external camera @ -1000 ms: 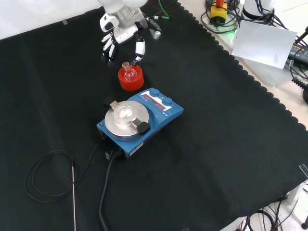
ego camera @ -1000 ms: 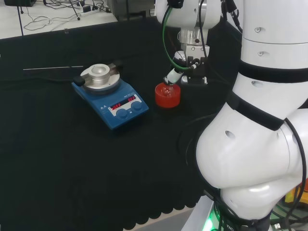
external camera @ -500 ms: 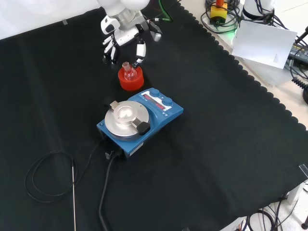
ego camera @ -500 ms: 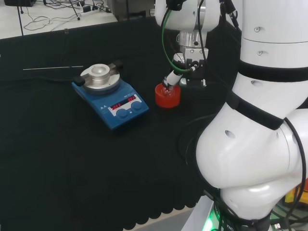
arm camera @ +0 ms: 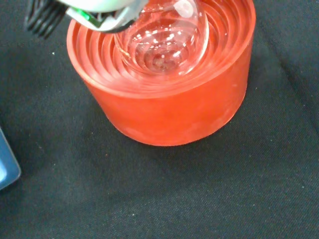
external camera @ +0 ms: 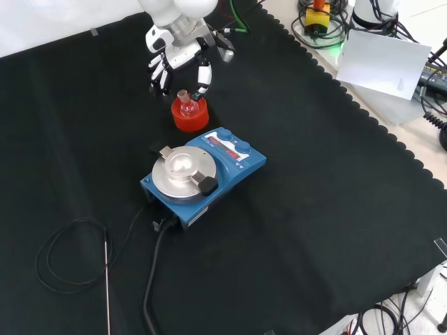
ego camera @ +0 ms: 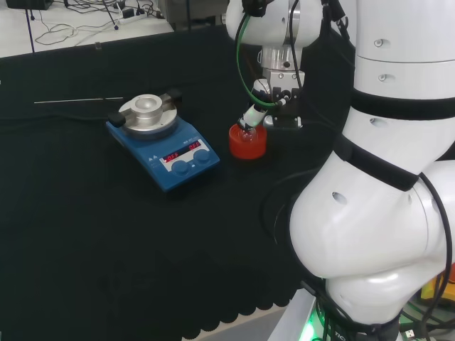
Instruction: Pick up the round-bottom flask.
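Note:
The round-bottom flask (external camera: 185,102) is clear glass and stands upright in a red ribbed ring stand (external camera: 190,116) on the black cloth. In the wrist view the flask's bulb (arm camera: 164,42) rests in the stand (arm camera: 169,107), with a blurred part of the hand (arm camera: 94,10) close beside it. The black and white hand (external camera: 178,59) hangs just beyond the flask in the front view, open, its fingers (external camera: 159,75) to the left and its thumb (external camera: 202,75) pointing down near the neck. In the head view the hand (ego camera: 274,96) reaches a finger down to the flask (ego camera: 247,131) on the stand (ego camera: 247,144).
A blue hotplate stirrer (external camera: 202,174) with a round metal top stands close in front of the stand in the front view, and left of it in the head view (ego camera: 163,142). Its black cable (external camera: 150,279) and a thin metal probe (external camera: 107,286) lie on the cloth.
The hand has shifted slightly over the last second, staying open by the flask's neck. The flask and stand have not moved.

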Controlling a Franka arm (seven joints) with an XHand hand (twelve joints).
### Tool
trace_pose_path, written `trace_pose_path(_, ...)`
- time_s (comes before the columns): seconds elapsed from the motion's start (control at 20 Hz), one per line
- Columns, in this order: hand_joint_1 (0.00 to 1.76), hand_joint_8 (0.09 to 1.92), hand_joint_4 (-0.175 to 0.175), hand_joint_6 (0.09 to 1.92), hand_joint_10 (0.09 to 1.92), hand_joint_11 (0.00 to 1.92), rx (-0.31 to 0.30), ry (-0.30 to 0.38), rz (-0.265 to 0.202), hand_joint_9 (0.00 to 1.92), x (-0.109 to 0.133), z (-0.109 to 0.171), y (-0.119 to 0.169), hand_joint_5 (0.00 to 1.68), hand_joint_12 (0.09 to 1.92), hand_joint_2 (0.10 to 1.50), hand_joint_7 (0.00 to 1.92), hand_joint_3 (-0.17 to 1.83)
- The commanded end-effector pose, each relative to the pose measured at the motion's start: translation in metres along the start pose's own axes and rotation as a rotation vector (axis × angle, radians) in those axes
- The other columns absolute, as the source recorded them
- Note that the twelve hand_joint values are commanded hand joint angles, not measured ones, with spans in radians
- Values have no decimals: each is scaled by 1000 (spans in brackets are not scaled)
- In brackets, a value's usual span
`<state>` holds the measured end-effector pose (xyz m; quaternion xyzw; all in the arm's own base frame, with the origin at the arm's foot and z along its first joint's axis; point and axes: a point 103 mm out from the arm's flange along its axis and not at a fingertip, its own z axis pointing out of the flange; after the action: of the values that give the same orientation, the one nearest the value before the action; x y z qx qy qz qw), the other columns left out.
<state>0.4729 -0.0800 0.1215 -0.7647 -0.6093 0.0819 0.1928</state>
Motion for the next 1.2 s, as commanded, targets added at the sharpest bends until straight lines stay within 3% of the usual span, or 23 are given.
trace_pose_path(0.05, 889, 645, -46, 612, 636, 73, -8, -9, 0, 460, 1, -1, 0, 778, 1407, 640, 294, 674)
trace_pose_path(0.4, 902, 654, -82, 696, 640, 102, -7, -16, 3, 482, 2, -2, 0, 950, 1404, 661, 325, 678)
trace_pose_path(0.9, 906, 655, -97, 713, 635, 127, -6, -41, 10, 499, 9, -1, 3, 984, 1397, 696, 334, 674)
trace_pose_path(1.0, 1009, 655, 79, 833, 628, 149, -34, -65, 18, 518, 9, -2, 2, 1063, 1392, 772, 360, 558)
trace_pose_path(1.05, 1047, 648, 115, 877, 616, 172, -43, -76, 21, 540, 9, -3, 1, 1097, 1382, 747, 387, 608)
trace_pose_path(1.2, 1096, 636, 121, 964, 591, 223, -59, -79, 22, 588, 10, -10, -1, 1135, 1362, 664, 435, 776)
